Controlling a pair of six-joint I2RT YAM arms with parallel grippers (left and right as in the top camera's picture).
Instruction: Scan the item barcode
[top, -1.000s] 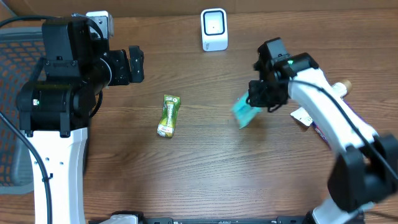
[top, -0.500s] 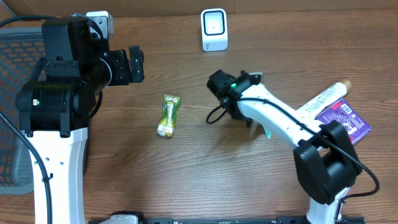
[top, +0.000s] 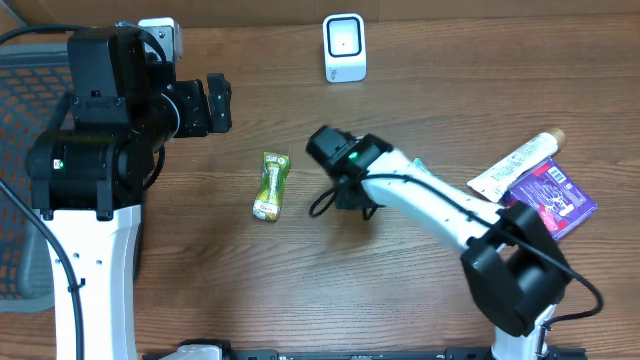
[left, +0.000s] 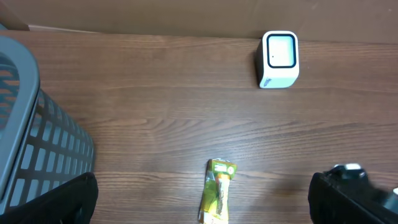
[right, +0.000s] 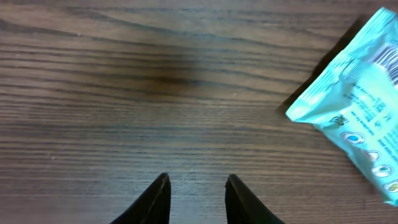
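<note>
Teal snack packet (right: 357, 106): flat on the wooden table (right: 124, 93), ahead and to the right of the right gripper (right: 196, 199), clear of its jaws, which stand partly apart and empty. Left gripper (top: 222, 103): jaws spread wide, empty; green packet (left: 217, 190) below their gap, white scanner (left: 279, 59) beyond.

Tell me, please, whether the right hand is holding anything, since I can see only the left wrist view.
Observer: No. The right hand is open and empty above the table.
Operator: Is any item close to it?
Observer: A teal packet lies flat beside it, not touching, with its barcode partly showing.
Operator: Is anything else outside my frame?
Observer: A white tube and a purple packet lie at the table's right side.
</note>
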